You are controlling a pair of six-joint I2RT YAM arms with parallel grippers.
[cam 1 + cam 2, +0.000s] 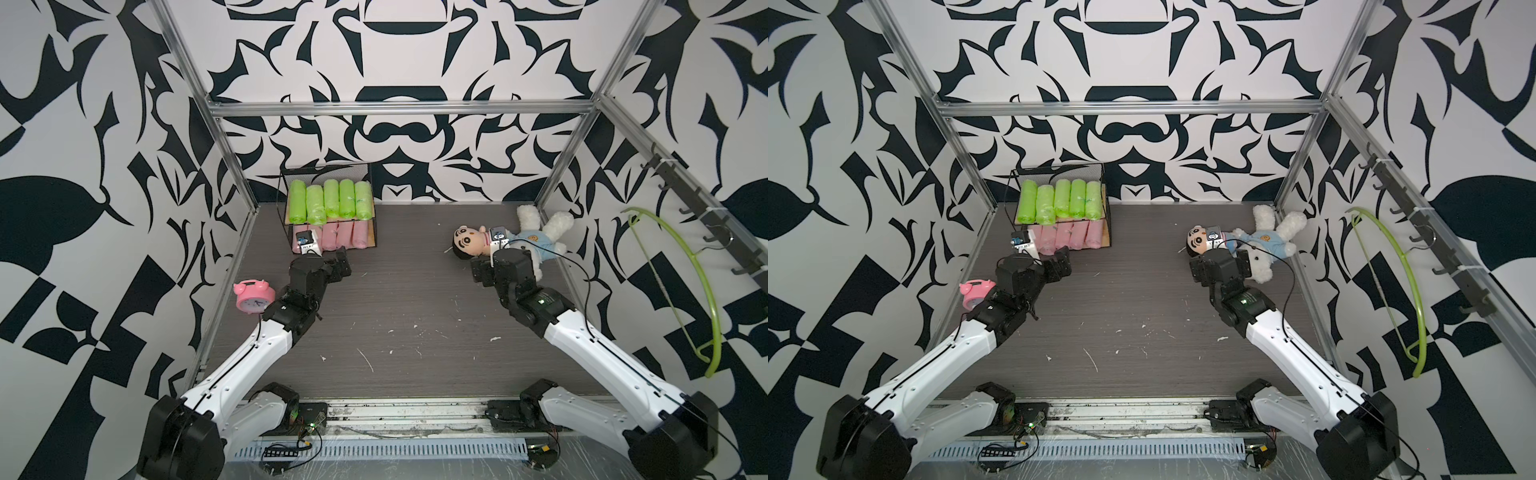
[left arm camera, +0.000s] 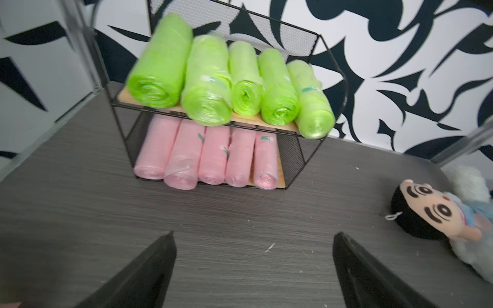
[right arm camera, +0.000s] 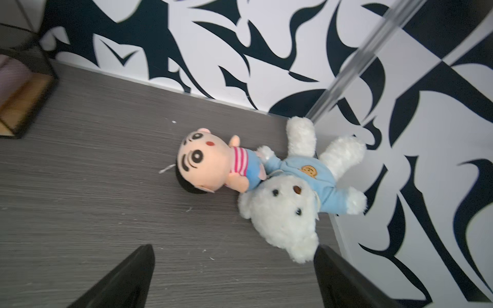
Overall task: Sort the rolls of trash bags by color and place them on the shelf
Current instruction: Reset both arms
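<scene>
Shelf (image 1: 328,172) sits upper left of centre in both top views, with five green rolls (image 1: 330,199) on the upper board and pink rolls (image 1: 347,235) on the lower. From above, the left arm's camera hides the leftmost pink ones; the left wrist view shows all five, labels probably printed but too blurred to read. Left gripper (image 2: 253,238) and right gripper (image 3: 234,253) are both spread wide and hold nothing, and the teddy bear's (image 3: 288,213) head shows whole only in the right wrist view.

Bystanders on the dark wood-grain table (image 1: 415,307)
Pink twin-bell alarm clock (image 1: 253,296) at the left edge; black-haired plush boy doll (image 3: 202,165) touching a white fluffy teddy bear (image 3: 288,213) far right.
</scene>
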